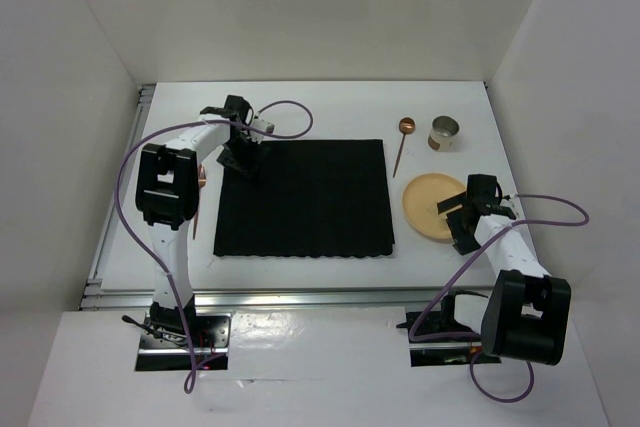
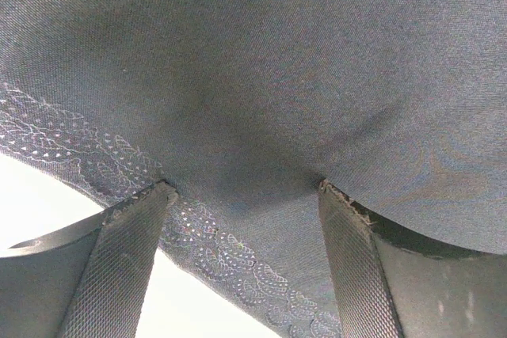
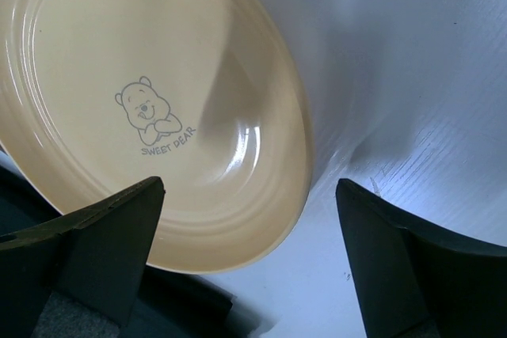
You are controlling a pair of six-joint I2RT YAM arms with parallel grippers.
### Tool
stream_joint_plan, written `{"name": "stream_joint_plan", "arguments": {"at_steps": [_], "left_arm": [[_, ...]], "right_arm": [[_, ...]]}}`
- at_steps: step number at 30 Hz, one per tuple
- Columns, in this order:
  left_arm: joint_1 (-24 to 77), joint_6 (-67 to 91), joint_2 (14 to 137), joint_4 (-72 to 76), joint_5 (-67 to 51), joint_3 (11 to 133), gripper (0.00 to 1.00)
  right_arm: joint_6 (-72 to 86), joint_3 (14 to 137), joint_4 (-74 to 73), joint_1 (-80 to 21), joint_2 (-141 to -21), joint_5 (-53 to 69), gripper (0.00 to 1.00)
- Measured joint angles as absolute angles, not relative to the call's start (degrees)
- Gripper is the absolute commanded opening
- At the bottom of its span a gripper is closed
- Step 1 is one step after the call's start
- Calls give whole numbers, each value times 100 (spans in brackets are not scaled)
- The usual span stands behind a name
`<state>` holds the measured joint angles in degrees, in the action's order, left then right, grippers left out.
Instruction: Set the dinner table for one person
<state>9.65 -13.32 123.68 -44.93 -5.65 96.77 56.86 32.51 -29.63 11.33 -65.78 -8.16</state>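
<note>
The dinner table [image 1: 330, 112] is a white top with metal rails. A black placemat [image 1: 300, 197] lies flat at its middle. My left gripper [image 1: 243, 160] is at the mat's far left corner. In the left wrist view the left gripper [image 2: 245, 187] is open, with both fingertips down on the placemat [image 2: 253, 77] near its patterned edge. A cream plate [image 1: 432, 207] lies right of the mat. My right gripper [image 1: 463, 222] is open just above the plate's near right rim. In the right wrist view the right gripper [image 3: 249, 186] straddles the rim of the plate [image 3: 158, 77], holding nothing.
A copper spoon [image 1: 402, 142] and a metal cup [image 1: 444, 133] lie behind the plate. A thin copper utensil [image 1: 197, 217] lies left of the mat, partly hidden by the left arm. White walls enclose the table on three sides.
</note>
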Motion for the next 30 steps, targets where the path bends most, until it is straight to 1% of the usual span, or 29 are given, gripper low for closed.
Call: {"name": "stream_joint_plan", "arguments": {"at_steps": [3,8,9,13,14,16,17,21,22,23,25,26,27,28,30], "left_arm": [[965,-1319,12315,-4416,-558,9618,84],[965,-1264,12029,-4414,-493,9548,84],[965,-1192,11926,-4434,-460,9550,84],[965,-1039,11568,-4703,-246,9642,84],[965,-1013,11480,-4772,-165,9679,84],[965,-989,11271,-4877,-58,9690,84],[965,-982,11163,-4939,-25,9690,84],[961,-897,10488,-5105,19,9631,85],[943,-884,10267,-5118,16,9592,85],[923,-880,10012,-5148,12,9553,85],[888,-878,9642,-5194,-12,9507,87],[854,-875,9450,-5194,-27,9467,88],[803,-873,9266,-5212,-34,9428,88],[735,-867,9083,-5234,-45,9376,88],[565,-862,8833,-5315,-115,9303,88]], "right_arm": [[5645,3251,-2963,1133,-6578,-819,93],[5625,3251,-2965,1133,-6543,-819,93],[5629,3251,-2965,1133,-6536,-819,91],[5704,3251,-2967,1133,-6547,-816,75],[5730,3251,-2965,1133,-6565,-810,67],[5826,3251,-2965,1133,-6659,-794,58],[5870,3251,-2965,1133,-6709,-786,48],[6084,3164,-2950,1133,-6805,-770,29],[6128,3127,-2945,1133,-6805,-766,23],[6200,3105,-2917,1133,-6805,-760,21],[6250,3079,-2895,1133,-6805,-753,21],[6278,3059,-2869,1133,-6805,-751,25],[6313,3048,-2862,1133,-6805,-753,35],[6366,3028,-2853,1133,-6805,-755,42],[6386,2987,-2849,1133,-6810,-768,43]]}}
